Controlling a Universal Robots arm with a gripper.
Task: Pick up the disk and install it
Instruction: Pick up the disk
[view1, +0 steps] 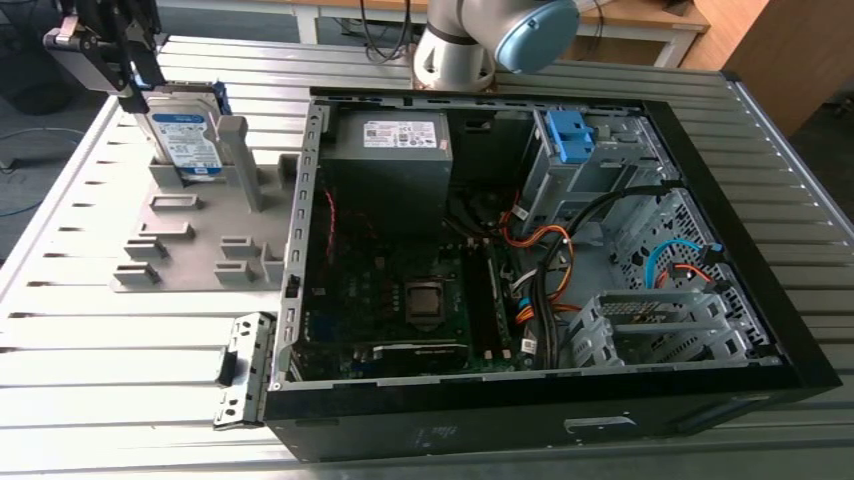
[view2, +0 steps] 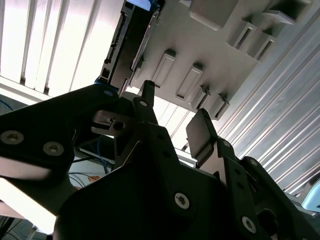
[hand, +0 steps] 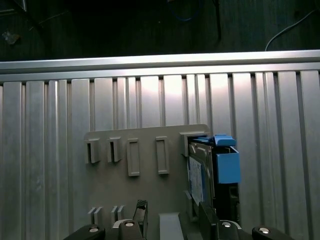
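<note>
The gripper (view1: 131, 88) hangs at about ten o'clock in the exterior view, just over the upper edge of the disk (view1: 187, 140); whether it touches cannot be told. The claw is part open with nothing between its fingers (view2: 201, 134), as both wrist views show. The disk stands on edge, its white-and-blue label facing the exterior view, and its blue carrier frame (hand: 227, 161) shows along the top. It sits in a slot at the twelve o'clock end of the grey holder plate (view1: 200, 245), which lies flat on the ribbed metal table (view1: 80, 350). At three o'clock from the plate, just beside it, an open black computer case (view1: 534, 430) lies on its side. Inside it are a grey box (view1: 387, 165) at eleven o'clock and a bare blue bracket (view1: 567, 135) at one o'clock.
</note>
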